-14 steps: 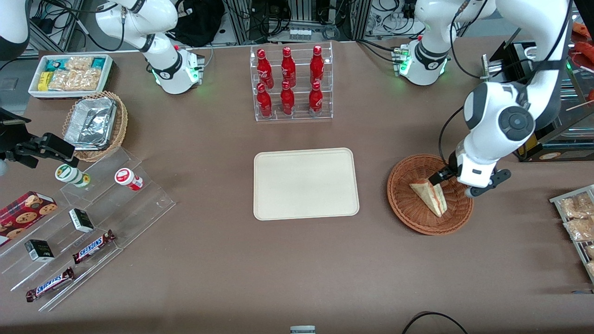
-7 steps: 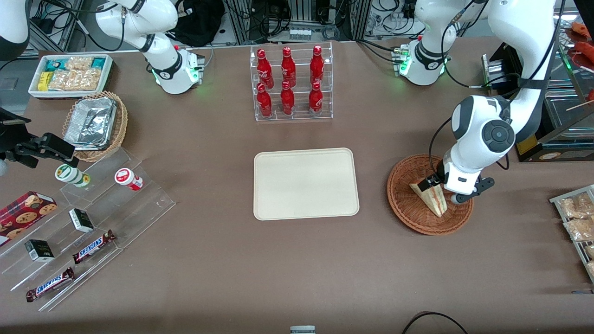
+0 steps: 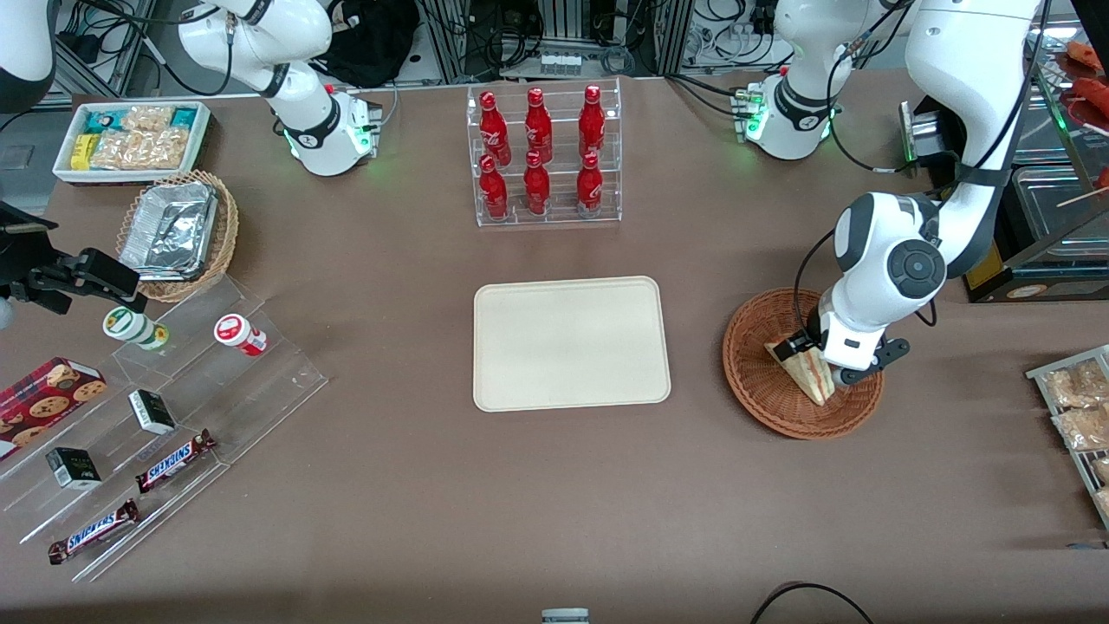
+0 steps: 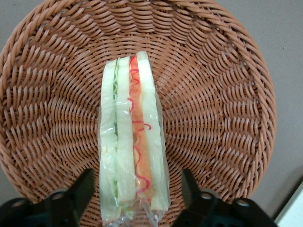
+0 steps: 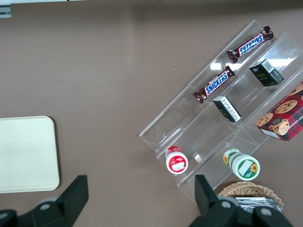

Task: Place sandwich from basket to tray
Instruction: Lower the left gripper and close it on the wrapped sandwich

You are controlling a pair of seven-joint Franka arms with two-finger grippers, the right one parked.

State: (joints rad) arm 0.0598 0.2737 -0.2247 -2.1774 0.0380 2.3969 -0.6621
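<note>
While my claw (image 4: 135,189) hangs above the basket (image 4: 222,109), its two fingers (image 4: 78,189) stand spread on either side of the sandwich (image 4: 132,151), not yet pressing it. Wrapped in clear film, the sandwich lies on the woven floor between them, its cut edge with green and orange filling turned up toward me. Away from my claw, toward the parked arm's end of the table (image 3: 416,485), the tray (image 3: 571,343) lies bare.

The brown worktop (image 3: 390,485) carries the cream tray (image 3: 571,342), the reddish-brown basket (image 3: 762,403), a clear bottle rack (image 3: 548,156), stepped acrylic racks (image 3: 173,433), and a white snack bin (image 3: 134,139). The gripper (image 3: 814,360) hangs over the basket.
</note>
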